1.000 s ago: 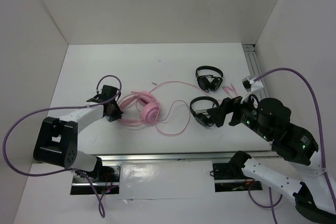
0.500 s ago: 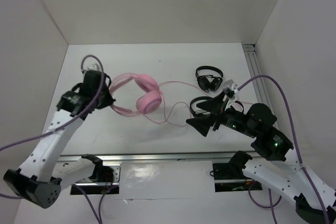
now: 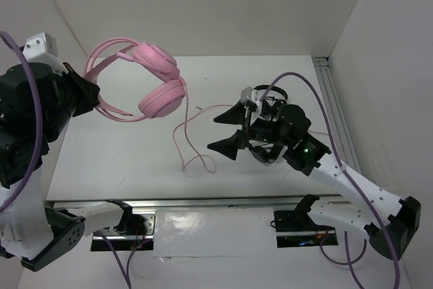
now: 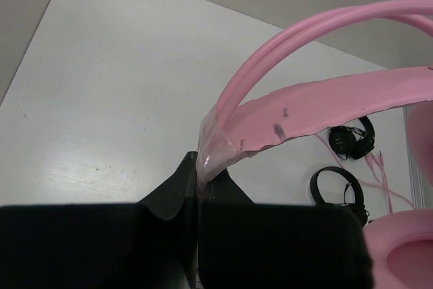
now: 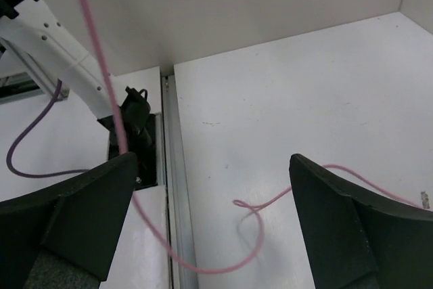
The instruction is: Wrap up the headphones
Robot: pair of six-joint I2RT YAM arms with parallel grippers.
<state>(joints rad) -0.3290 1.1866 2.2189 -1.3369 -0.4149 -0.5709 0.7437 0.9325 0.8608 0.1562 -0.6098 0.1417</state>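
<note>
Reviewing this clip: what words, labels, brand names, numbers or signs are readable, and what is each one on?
None can be read in any view.
The headphones show no brand or label; the dark specks on their headband look like scuffs, not letters.
Nothing printed shows on the table.

Headphones (image 4: 325, 109) are cropped by the right edge in left wrist view; black headset (image 3: 262, 155) is mostly hidden by right arm (image 3: 342, 172), centre-right of top view.

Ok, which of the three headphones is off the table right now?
The pink headphones: the left gripper holds them up by the headband, cable hanging down. Both black headphones lie on the table.
</note>
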